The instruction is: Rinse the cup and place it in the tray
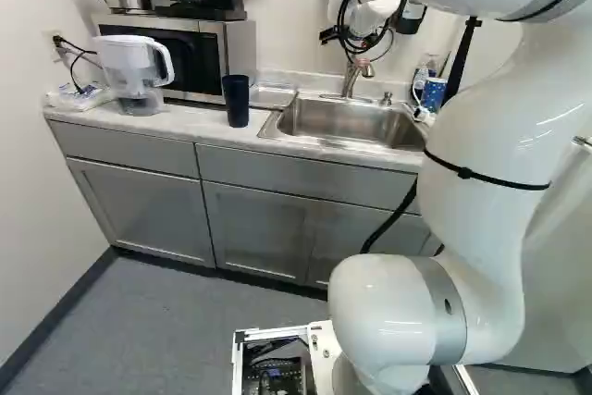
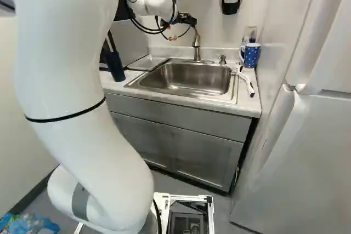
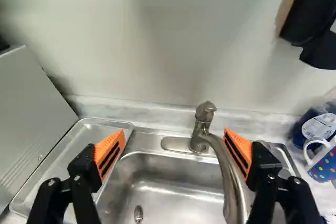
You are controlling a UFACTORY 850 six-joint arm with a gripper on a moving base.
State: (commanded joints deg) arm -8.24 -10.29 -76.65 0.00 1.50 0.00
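One white arm (image 1: 490, 164) nearest, one black gripper (image 2: 178, 30) spread wide over one sink (image 2: 186, 78); one dark blue cup (image 1: 237, 103) left of sink, upright, wide end up, long axis vertical; one tray (image 3: 84, 142) at sink's left edge, one spotted mug (image 2: 252, 55) right.

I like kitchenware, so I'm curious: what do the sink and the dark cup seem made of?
The sink looks like satin-finished stainless steel: grey, with soft, blurred reflections. The dark blue cup is opaque and smooth-sided, without metallic shine, which suggests plastic, though coated metal is possible.
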